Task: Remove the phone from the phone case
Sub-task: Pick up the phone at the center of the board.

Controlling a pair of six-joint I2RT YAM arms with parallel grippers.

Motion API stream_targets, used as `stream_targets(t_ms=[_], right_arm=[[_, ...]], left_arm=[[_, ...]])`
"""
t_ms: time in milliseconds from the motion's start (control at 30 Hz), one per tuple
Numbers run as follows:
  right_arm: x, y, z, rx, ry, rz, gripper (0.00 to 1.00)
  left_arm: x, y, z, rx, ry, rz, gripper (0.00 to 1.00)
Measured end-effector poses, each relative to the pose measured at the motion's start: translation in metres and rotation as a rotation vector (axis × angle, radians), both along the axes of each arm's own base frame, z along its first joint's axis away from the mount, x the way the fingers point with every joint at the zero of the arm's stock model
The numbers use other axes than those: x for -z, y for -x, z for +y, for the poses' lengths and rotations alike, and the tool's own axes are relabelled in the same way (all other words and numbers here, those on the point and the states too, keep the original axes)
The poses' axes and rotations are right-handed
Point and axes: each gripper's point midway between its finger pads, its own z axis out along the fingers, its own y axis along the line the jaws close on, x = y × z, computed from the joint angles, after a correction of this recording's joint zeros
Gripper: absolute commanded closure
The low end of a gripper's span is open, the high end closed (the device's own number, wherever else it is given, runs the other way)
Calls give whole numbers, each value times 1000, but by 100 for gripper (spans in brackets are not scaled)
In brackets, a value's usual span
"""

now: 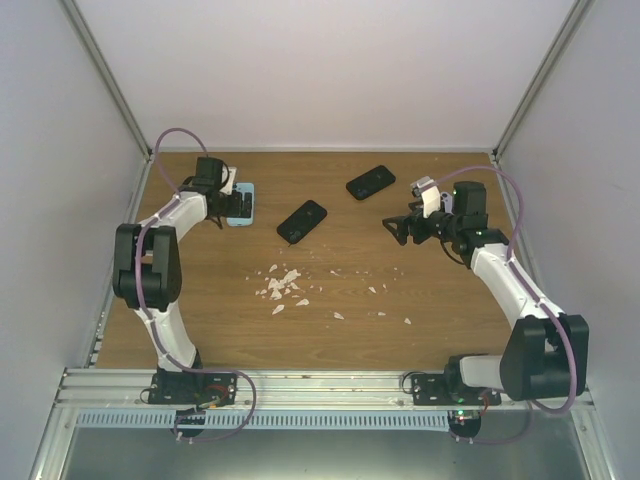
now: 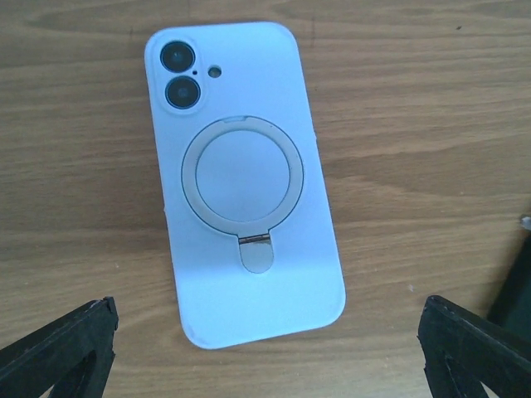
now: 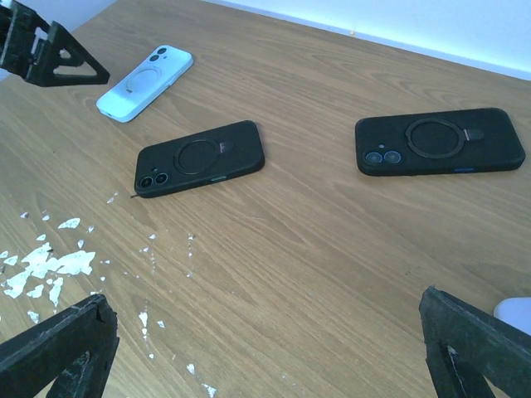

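A light blue phone case lies back up on the wooden table at the far left. It has a ring stand, and the phone's two camera lenses show through its cutout. My left gripper hovers just above it, open, one finger on each side of the case's lower end and touching nothing. My right gripper is open over bare table at the right, well away from the blue case.
Two phones in black cases lie back up, one mid-table and one further back. White flecks are scattered near the table's centre. White walls close in the back and sides.
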Motion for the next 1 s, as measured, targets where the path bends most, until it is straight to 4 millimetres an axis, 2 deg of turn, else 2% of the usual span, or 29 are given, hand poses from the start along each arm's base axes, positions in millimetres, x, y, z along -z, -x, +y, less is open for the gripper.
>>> stream_targets(t_ms=[367, 733, 1000], right_arm=[[2, 1, 3, -10, -25, 20, 0], [4, 0, 4, -8, -30, 29, 0], [4, 0, 4, -8, -37, 34, 0]], left_arm=[[39, -2, -1, -21, -29, 107, 1], [56, -16, -11, -18, -114, 146, 1], [63, -31, -6, -45, -158, 169, 4]])
